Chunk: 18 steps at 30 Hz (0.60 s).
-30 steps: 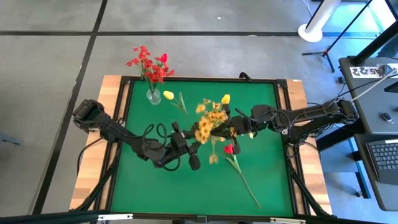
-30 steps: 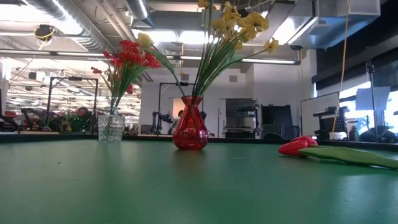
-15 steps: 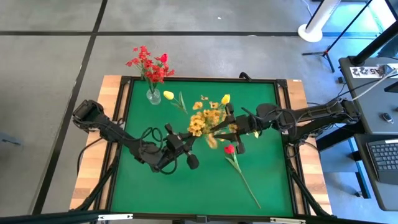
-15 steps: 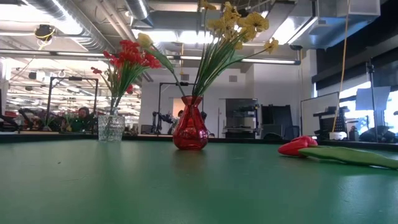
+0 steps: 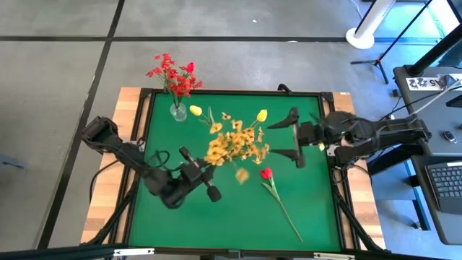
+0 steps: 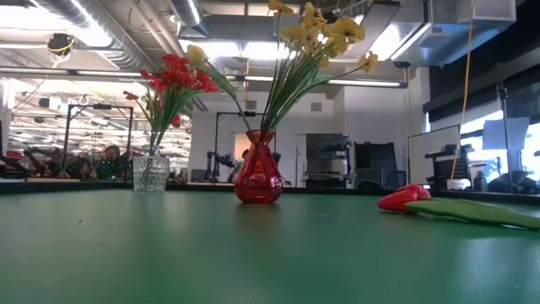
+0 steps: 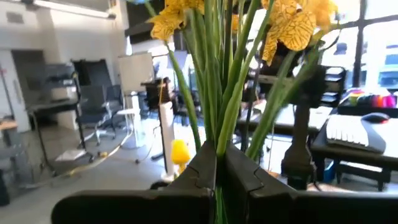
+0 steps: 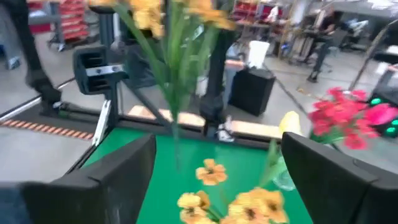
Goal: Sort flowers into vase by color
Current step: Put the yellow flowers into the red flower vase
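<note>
Yellow spray [image 5: 234,144] sits pinched by its green stems in my left tool [image 7: 219,171], fingers pressed together on them, over the middle of the green desk [image 5: 173,224]. My right tool [image 5: 292,137] hangs just beside the blooms with its fingers spread wide, holding nothing. I see a red tulip [image 5: 266,173] lying on the desk near the spray, a yellow tulip [image 5: 195,110] beside the clear vase [image 5: 177,111] of red flowers [image 5: 173,74] at the far left corner.
</note>
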### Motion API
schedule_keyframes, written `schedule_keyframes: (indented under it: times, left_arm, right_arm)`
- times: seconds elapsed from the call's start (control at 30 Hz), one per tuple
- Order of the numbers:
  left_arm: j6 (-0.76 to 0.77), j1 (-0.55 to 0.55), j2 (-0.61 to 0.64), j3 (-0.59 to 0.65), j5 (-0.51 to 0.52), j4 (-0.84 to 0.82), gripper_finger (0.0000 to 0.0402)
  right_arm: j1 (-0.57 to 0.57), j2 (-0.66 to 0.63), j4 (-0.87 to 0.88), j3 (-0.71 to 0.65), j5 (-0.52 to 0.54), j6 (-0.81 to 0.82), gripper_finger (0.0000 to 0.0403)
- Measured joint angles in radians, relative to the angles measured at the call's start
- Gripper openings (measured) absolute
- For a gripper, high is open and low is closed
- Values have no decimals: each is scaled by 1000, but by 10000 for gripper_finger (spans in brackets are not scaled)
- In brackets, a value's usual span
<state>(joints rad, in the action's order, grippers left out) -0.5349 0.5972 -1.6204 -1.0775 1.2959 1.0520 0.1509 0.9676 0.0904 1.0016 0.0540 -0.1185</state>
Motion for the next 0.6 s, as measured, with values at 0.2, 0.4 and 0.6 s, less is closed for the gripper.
schedule_keyframes:
  times: [0.2,0.4,0.6]
  left_arm:
    - [21,-14,73,105,-82,36,0]
    - [277,-113,163,396,-379,208,0]
    - [368,-230,151,569,-507,416,0]
  right_arm:
    - [-1,-100,124,1,44,11,320]
    - [-1,-140,262,0,82,39,290]
    - [-1,-141,314,-58,92,62,271]
